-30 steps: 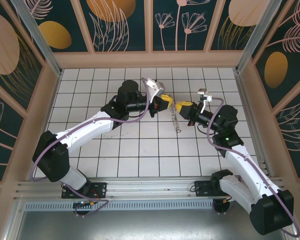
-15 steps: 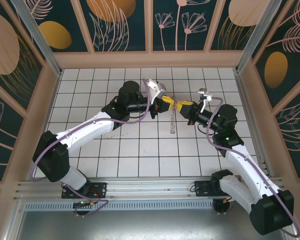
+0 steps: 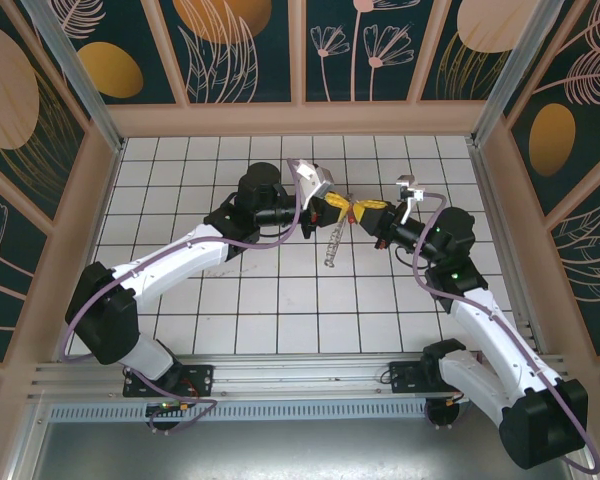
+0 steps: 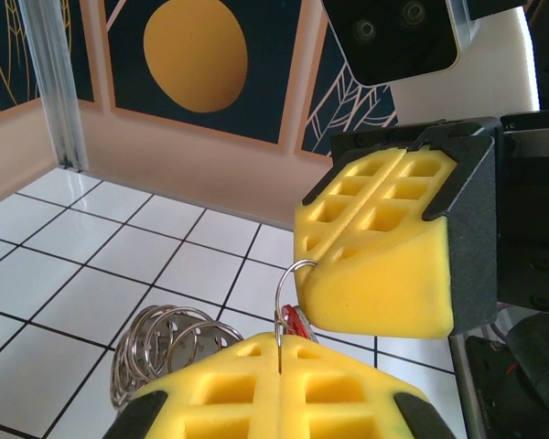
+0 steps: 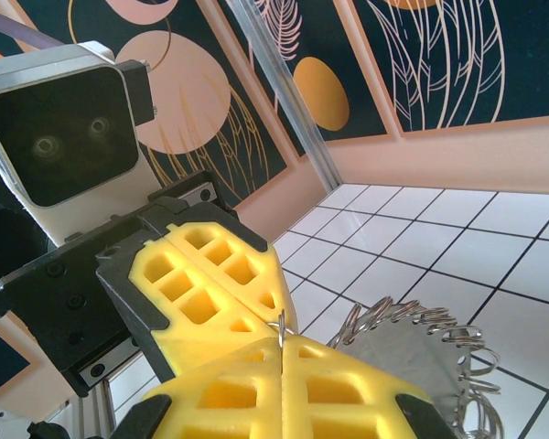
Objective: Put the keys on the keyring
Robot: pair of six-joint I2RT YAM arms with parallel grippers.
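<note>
White square tiles with dark grout lines cover the worktop. It is boxed in by peach-framed wall panels, painted dark teal with gold discs and pale leaf outlines. The white left arm and the white right arm reach in from the near edge and meet tip to tip above the middle of the worktop.

The left fingers are blocks of yellow foam with square pockets. They are clenched together, and a thin silver wire rises from the seam between them. That wire is part of the keyring. It arcs in a short curve to the tip of the right fingers, which are also pressed tight. From the right wrist, the same wire pokes out of their seam, so both pairs pinch it.

Below the 2 tips the rest of the keyring hangs down, slanting to the left in the top view. Close up it is a bunch of many small silvery rings, crowded side by side like a coil.

The key sits just above the left fingers, right beside the wire. It is a tiny piece with a red head. Whether it is threaded on the wire cannot be told.
</note>
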